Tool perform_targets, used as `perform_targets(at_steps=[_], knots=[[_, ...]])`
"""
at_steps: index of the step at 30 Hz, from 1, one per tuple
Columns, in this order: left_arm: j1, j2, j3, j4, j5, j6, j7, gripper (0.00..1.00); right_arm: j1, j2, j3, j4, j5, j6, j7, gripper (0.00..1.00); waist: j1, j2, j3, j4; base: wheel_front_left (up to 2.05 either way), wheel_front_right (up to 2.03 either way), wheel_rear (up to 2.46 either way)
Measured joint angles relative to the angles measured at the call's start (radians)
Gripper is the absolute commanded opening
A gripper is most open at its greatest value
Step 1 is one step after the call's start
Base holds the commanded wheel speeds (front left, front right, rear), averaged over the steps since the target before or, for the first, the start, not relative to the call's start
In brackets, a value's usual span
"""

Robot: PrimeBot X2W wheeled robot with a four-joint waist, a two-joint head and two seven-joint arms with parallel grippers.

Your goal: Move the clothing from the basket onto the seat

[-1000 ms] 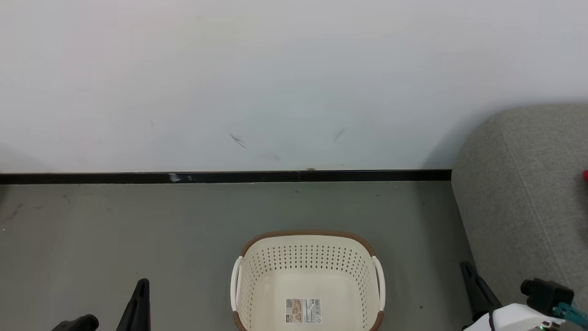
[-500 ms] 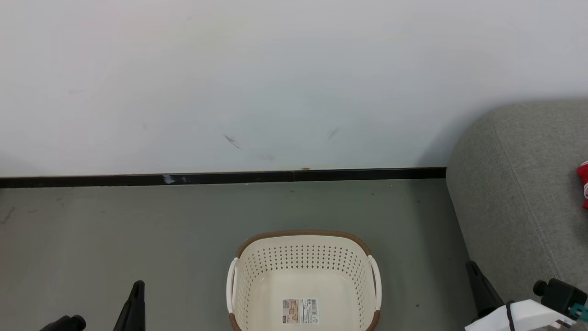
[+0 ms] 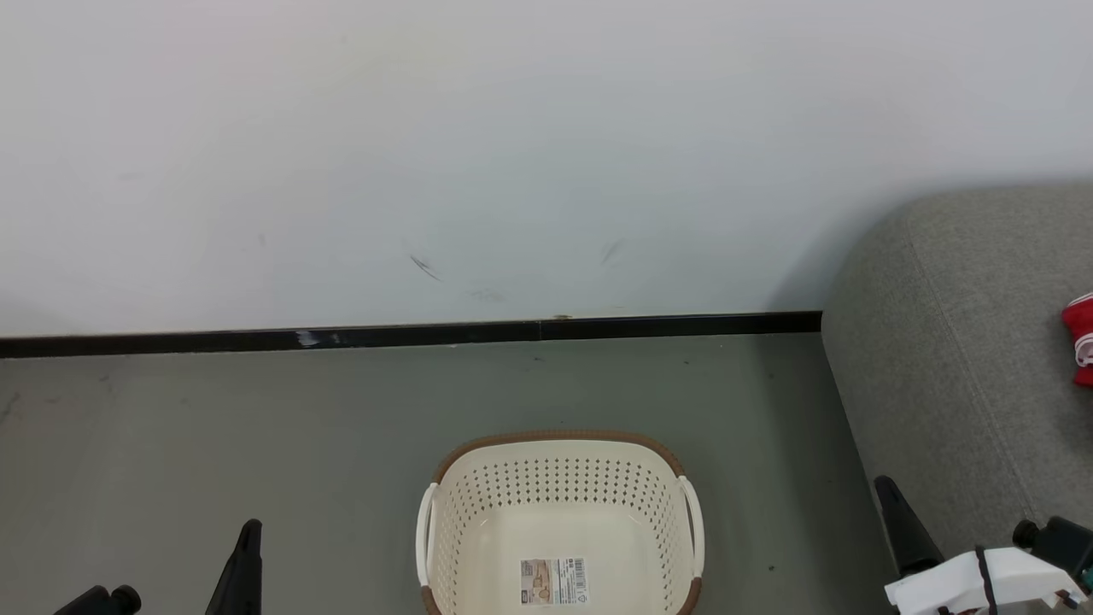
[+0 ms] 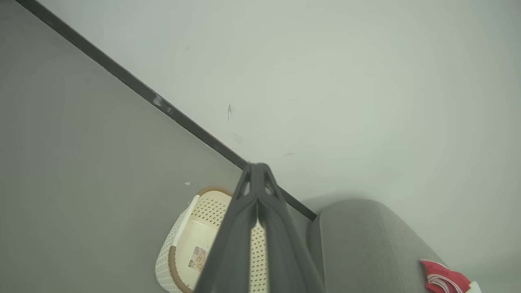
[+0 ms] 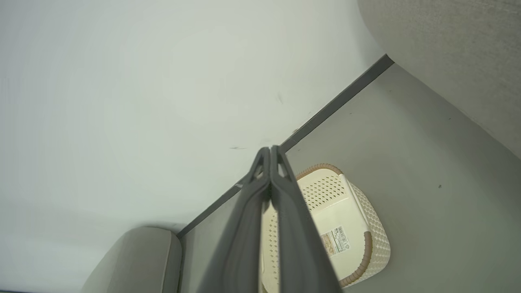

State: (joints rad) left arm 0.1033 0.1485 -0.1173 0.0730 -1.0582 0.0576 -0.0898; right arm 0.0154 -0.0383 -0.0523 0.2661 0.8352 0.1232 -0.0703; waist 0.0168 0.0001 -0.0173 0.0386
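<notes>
I am looking at a smooth grey-green floor [image 3: 256, 444] that runs to a plain white wall [image 3: 512, 128], with a thin black baseboard [image 3: 427, 331] along the joint. The wall carries a few dark scuff marks low down, and the floor shows small specks.

The basket [image 3: 559, 437] stands on the floor near me, about centre. Inside it I see a smooth bottom with a printed label [image 3: 553, 581] stuck flat on it. It is oval, cream-white plastic, its walls punched with rows of small holes. The rim is brown with a woven look, and a white handle sits on each side.

To the right, the seat [image 3: 939, 342] backs against the wall. It is a big grey cushion of coarse woven fabric with rounded corners and a stitched seam. The clothing [image 3: 1078, 337] lies on it at the far right, red with white trim, bunched and cut off by the picture edge, well apart from the basket.

The left gripper [image 4: 257, 169] has its dark fingers pressed together on nothing. The right gripper [image 5: 270, 151] is likewise closed on itself. Both hang above the floor.
</notes>
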Motion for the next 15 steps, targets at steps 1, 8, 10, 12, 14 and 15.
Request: perform_targets(at_steps=[1, 8, 10, 12, 14, 15], knots=[[-0.004, -0.002, 0.002, 0.003, -0.012, 0.0, 0.002, 0.0, 0.0, 0.0, -0.002, 0.0, 0.014, 0.0, 0.003, 0.0, -0.0007, 0.0, 0.0, -0.001, 0.0, 0.0, 0.0], [-0.02, -0.015, 0.02, 0.026, -0.09, -0.022, 0.024, 0.0, -0.005, 0.0, -0.011, 0.0, 0.117, 0.0, 0.024, 0.0, -0.0066, 0.0, 0.004, -0.006, 0.0, 0.0, 0.0], [-0.024, -0.016, 0.025, 0.034, -0.112, -0.027, 0.029, 0.0, -0.007, 0.0, -0.015, 0.001, 0.145, 0.0, 0.033, 0.0, -0.0085, -0.0001, 0.005, -0.008, 0.0, 0.0, 0.0], [-0.034, -0.018, 0.031, 0.041, -0.137, -0.035, 0.036, 0.0, -0.012, 0.0, -0.02, 0.001, 0.173, 0.0, 0.04, 0.0, -0.0101, -0.0001, 0.007, -0.009, 0.0, 0.0, 0.0], [-0.042, -0.021, 0.037, 0.045, -0.158, -0.039, 0.042, 0.0, -0.02, 0.0, -0.024, 0.002, 0.203, 0.0, 0.048, 0.0, -0.0118, -0.0001, 0.009, -0.011, 0.0, 0.0, 0.0], [-0.044, -0.022, 0.039, 0.048, -0.169, -0.044, 0.045, 0.0, -0.023, 0.0, -0.025, 0.001, 0.218, 0.0, 0.05, 0.0, -0.0124, -0.0001, 0.01, -0.011, 0.0, 0.0, 0.0]])
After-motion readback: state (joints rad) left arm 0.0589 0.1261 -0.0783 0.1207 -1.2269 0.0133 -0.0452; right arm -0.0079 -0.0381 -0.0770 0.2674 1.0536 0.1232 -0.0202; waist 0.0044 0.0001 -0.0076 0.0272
